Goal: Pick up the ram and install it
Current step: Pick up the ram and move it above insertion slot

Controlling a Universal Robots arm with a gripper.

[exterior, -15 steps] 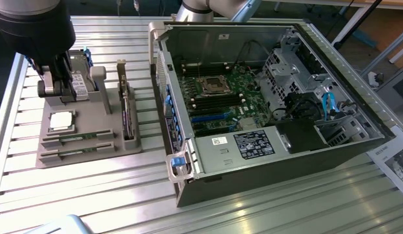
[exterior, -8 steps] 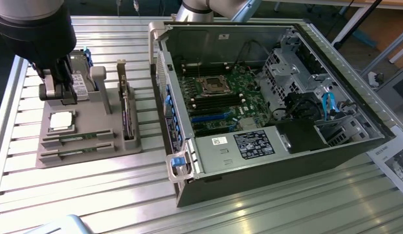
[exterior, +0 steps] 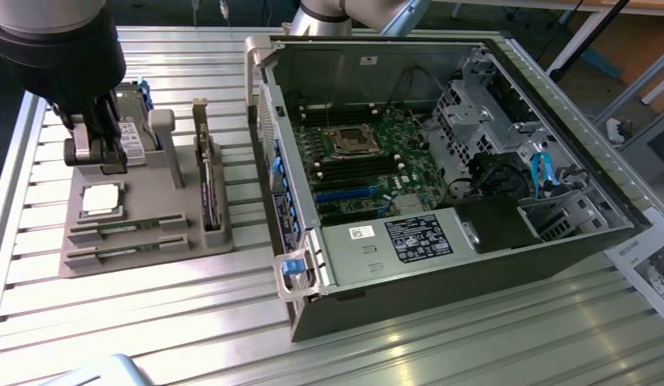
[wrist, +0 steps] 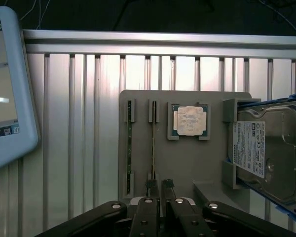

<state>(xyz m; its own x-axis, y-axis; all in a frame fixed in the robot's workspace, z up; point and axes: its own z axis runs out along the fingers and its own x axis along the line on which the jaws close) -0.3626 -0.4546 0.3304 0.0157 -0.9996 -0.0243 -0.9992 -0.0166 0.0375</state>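
Slightly parted, gripper hovers near the ram.

The worktop is a ribbed metal surface of long parallel slats with a raised rail along its edges. Toward the exterior view's left a grey moulded holder block sits flat on the slats. Just beside it, at the middle and the exterior view's right, an open computer case lies on its side. A light-blue-framed tablet rests at the near edge, well apart from the case, and a printed sheet lies by the case's far corner at the exterior view's right.
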